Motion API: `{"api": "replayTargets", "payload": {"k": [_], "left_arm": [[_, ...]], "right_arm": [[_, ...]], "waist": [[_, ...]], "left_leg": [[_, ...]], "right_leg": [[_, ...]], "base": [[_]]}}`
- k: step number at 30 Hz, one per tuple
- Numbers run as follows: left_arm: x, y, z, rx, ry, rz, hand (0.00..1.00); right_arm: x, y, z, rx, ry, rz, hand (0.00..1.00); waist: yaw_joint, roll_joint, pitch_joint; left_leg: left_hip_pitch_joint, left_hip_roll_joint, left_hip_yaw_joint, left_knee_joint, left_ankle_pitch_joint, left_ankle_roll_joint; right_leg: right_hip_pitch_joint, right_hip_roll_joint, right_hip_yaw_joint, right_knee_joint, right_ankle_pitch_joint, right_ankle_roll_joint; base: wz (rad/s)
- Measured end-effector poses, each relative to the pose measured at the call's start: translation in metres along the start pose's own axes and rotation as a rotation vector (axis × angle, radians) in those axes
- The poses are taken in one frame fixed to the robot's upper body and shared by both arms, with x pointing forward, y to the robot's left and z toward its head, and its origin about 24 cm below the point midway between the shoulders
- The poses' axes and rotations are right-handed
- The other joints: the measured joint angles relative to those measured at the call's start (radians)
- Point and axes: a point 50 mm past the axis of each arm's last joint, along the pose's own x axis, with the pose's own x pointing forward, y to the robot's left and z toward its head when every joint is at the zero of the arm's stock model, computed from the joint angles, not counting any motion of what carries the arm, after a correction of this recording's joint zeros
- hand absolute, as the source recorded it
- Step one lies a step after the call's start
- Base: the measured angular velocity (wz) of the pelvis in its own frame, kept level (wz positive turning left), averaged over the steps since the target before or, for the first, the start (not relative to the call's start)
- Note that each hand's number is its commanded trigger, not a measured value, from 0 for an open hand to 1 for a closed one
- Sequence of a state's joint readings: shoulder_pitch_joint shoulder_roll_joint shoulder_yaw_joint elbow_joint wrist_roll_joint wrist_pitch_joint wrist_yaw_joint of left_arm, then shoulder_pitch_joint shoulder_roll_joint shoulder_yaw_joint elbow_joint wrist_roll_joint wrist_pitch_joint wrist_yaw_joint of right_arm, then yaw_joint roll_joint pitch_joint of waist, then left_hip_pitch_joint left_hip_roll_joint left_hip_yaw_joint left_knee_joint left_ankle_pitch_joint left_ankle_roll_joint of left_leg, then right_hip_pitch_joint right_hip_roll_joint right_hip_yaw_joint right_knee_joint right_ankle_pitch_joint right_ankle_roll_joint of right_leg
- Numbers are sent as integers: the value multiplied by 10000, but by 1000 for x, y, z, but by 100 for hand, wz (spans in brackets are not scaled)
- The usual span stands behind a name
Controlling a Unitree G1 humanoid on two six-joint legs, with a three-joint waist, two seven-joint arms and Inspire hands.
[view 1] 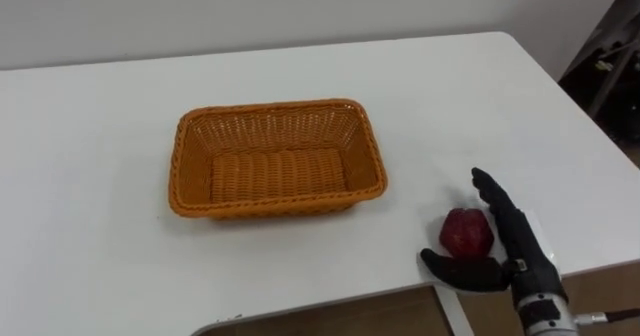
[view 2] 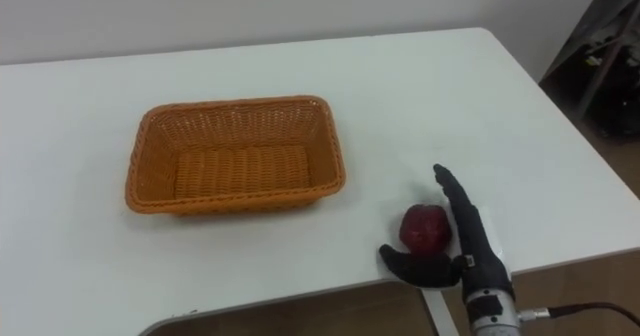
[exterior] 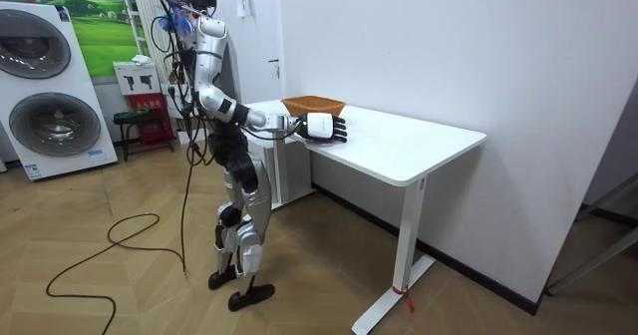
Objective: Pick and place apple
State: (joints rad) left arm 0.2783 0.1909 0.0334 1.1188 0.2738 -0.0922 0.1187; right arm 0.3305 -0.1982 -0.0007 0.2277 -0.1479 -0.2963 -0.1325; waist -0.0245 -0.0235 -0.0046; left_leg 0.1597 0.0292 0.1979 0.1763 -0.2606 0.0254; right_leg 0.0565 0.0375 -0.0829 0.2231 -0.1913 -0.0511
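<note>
right hand point(view 1: 518, 246): being held at the table's near right edge, fingers straight and released, thumb spread; nothing is being gripped.
apple point(view 1: 466, 232): being bracketed on the table point(view 1: 100, 176), thumb on its near side and fingers along its right; whether it is being touched cannot be told. the grasp is being judged as not yet made.
basket point(view 1: 275, 108): being shown empty, farther in and left, apart from the apple; lift, carry and drop are being judged as left to do.
table: white, smooth.
room: the robot is being stood at the table's corner; wood floor point(exterior: 120, 295), washers point(exterior: 50, 86), stool point(exterior: 135, 126), white wall point(exterior: 449, 56).
</note>
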Motion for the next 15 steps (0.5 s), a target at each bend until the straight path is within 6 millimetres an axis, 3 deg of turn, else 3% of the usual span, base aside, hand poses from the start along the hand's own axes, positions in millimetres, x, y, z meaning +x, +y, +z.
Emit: {"api": "replayTargets", "payload": {"k": [5, 15], "left_arm": [[0, 0, -1, 19, 16, -5, 0], [0, 0, 1, 3, -35, 7, 0]], "right_arm": [[1, -10, -1, -235, 22, -602, 100], [3, -10, 0, -197, -65, -897, 100]], "waist": [[7, 13, -3], [11, 3, -4]], "left_leg": [[17, -2, 1, -65, 1, 0], [56, -5, 10, -57, 2, 1]], "right_leg": [[-11, 12, 2, -21, 0, 0], [-24, 5, 11, -42, -1, 1]], "base": [[0], [0]]}}
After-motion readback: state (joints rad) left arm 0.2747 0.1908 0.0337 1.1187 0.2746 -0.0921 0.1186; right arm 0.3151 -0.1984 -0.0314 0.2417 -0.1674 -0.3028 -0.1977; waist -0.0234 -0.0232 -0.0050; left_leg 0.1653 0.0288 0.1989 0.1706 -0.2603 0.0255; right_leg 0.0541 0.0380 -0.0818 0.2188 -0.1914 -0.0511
